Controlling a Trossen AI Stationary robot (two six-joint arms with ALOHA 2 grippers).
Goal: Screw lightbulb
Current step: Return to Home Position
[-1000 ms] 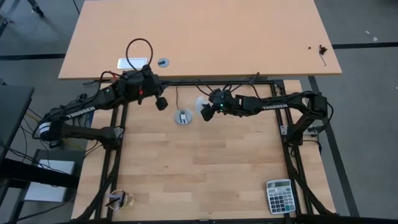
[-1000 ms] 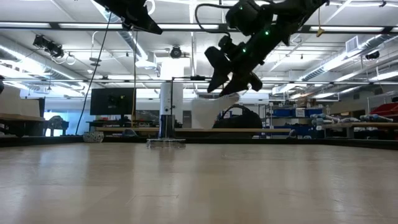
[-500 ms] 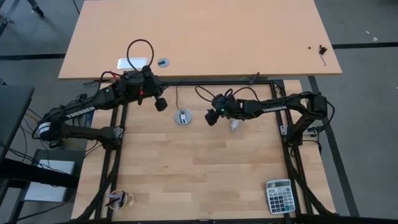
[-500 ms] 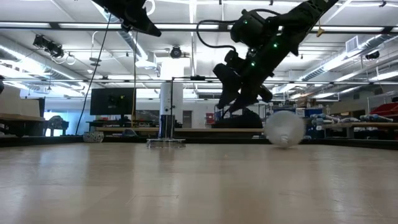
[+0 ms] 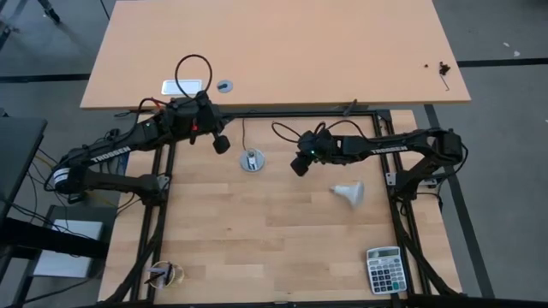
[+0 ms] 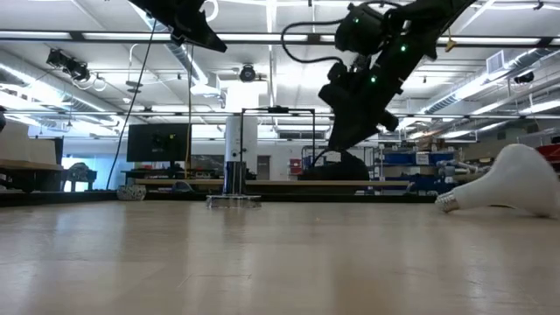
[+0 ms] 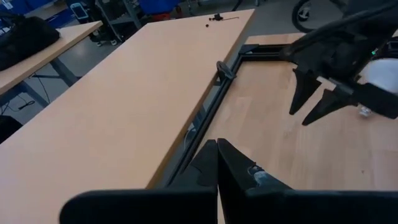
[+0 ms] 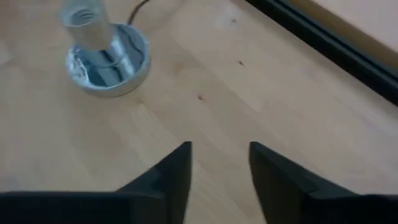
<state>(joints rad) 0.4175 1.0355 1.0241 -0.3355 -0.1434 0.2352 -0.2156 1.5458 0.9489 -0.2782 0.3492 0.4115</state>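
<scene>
The white cone-shaped lightbulb lies on its side on the wooden table to the right of centre, touched by no gripper. In the low view its narrow screw base points left. The round grey socket stands on the table at centre. My right gripper hovers open above the table between socket and lightbulb; nothing is between its fingers. My left gripper hangs shut in the air at the far left of the socket.
A black cord runs from the socket toward the far edge. A calculator lies at the near right corner, and a small crumpled object at the near left. Black frame rails border the table; a second tabletop lies beyond.
My right gripper has let go of the lightbulb, which it held in the air near the socket. The lightbulb has fallen to the table and rolled toward the right and near edges, ending on its side. The gripper has shifted a little toward the table's right.
</scene>
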